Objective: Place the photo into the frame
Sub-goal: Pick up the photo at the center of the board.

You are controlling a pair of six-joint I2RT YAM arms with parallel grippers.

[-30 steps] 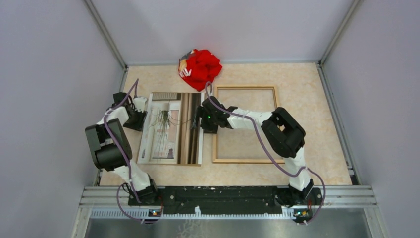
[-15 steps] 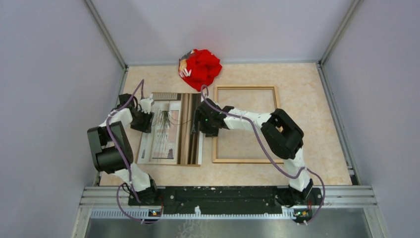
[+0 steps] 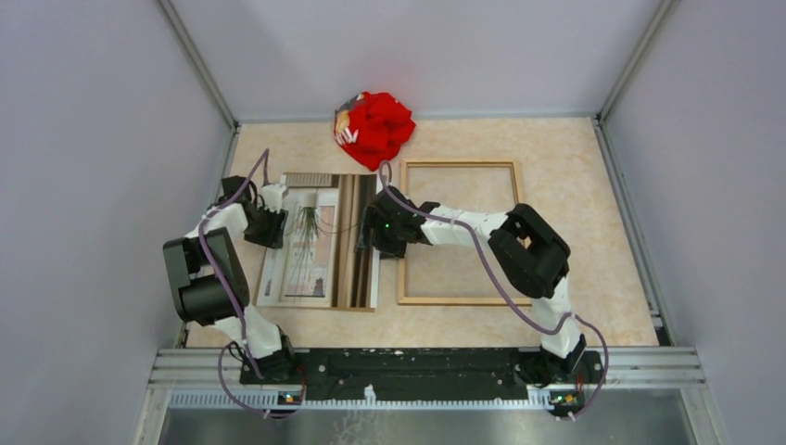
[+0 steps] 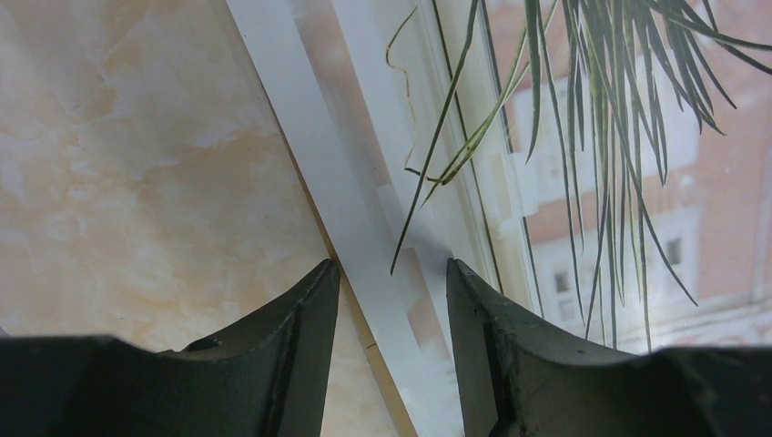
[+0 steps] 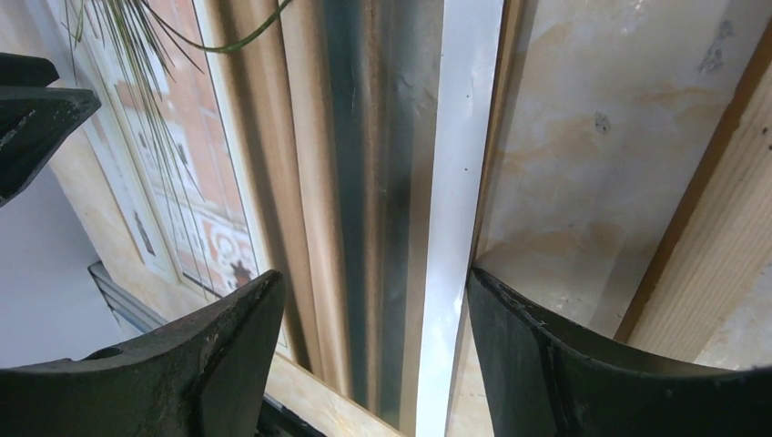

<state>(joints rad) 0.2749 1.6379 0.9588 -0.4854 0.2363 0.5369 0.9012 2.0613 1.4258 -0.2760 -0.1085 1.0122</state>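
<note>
The photo, with window, trailing plant and brown curtains face up, lies flat on the table left of centre. The empty brown wooden frame lies flat to its right. My left gripper is open, low over the photo's left edge; in the left wrist view its jaws straddle the white border of the photo. My right gripper is open at the photo's right edge; in the right wrist view its jaws straddle the white border of the photo, with the frame's rail just beside.
A crumpled red cloth lies at the back by the rear wall. A thin brown backing board shows under the photo's edges. Grey walls enclose the table on three sides.
My left gripper has moved right onto the photo's left edge. My right gripper has shifted slightly toward me at the photo's right edge. The photo and frame have not moved.
</note>
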